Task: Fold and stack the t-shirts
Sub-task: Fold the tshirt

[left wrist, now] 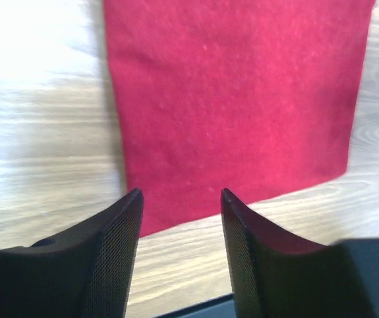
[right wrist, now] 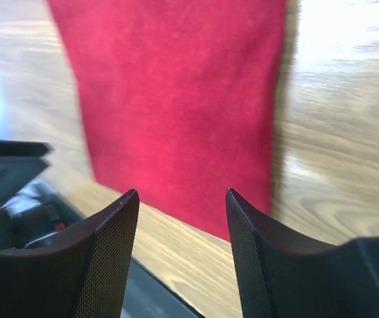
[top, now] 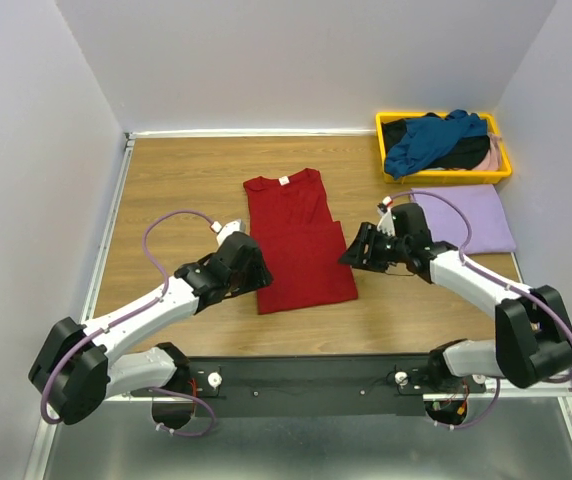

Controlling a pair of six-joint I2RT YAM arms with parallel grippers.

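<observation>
Left wrist view: my left hand (left wrist: 179, 193) fingers apart, empty; right hand (right wrist: 181, 192) likewise. Just ahead of both, dark red t-shirt (left wrist: 236, 99) partly folded on tabletop (left wrist: 44, 165), folded edge nearest. I should pinch both corners level, carry folded edge forward evenly.

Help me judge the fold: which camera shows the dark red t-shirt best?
The top external view: the whole dark red t-shirt shows there, from collar to near folded edge, partly folded on the table. Each wrist view shows only its lower part and near folded edge, close up.
</observation>
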